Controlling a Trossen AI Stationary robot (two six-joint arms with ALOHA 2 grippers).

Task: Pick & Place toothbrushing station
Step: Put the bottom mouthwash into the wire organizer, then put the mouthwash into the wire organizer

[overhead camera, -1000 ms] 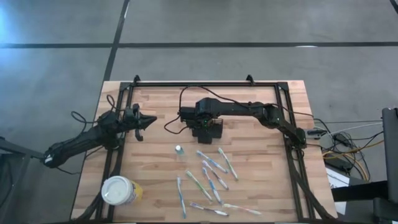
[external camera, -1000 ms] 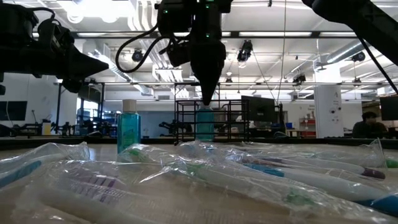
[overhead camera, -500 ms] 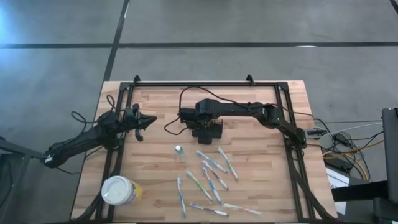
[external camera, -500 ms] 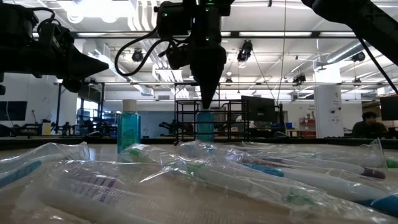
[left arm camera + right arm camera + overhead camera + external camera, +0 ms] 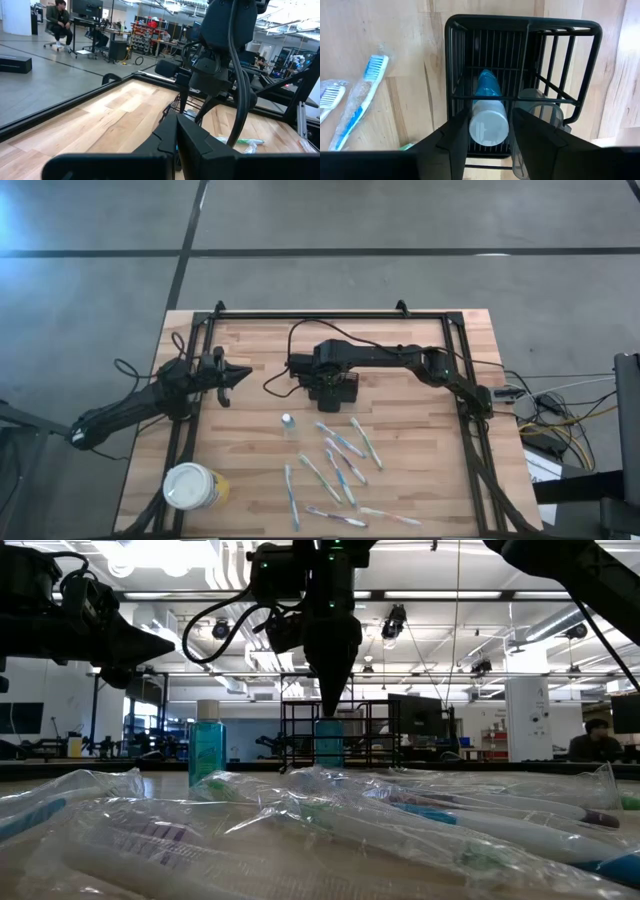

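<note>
The black slatted holder (image 5: pixel 343 390) stands on the table's middle, toward the far edge; it also shows in the right wrist view (image 5: pixel 520 25). My right gripper (image 5: pixel 328 378) is above it, part open around a blue bottle with a white cap (image 5: pixel 489 127). The bottle stands upright inside the holder, next to a clear cup (image 5: pixel 540 107). My left gripper (image 5: pixel 243 374) is shut and empty at the table's left, clear of the table. My right gripper has the blue bottle's white cap (image 5: pixel 489 131) loose between its two fingers, one on each side of it. The fingers (image 5: pixel 455 135) come from above and point down. The bottle stands upright below them inside the holder (image 5: pixel 328 745); its base is hidden.
A second small blue bottle (image 5: pixel 288 422) stands on the table, on the near side of the holder. Several wrapped toothbrushes (image 5: pixel 340 460) lie toward the near edge. A yellow cup with a white lid (image 5: pixel 193 487) stands near left. Black frame rails (image 5: pixel 330 315) run round the table.
My right gripper has gone down a little with the blue bottle, which stays upright and now sits lower inside the holder.
</note>
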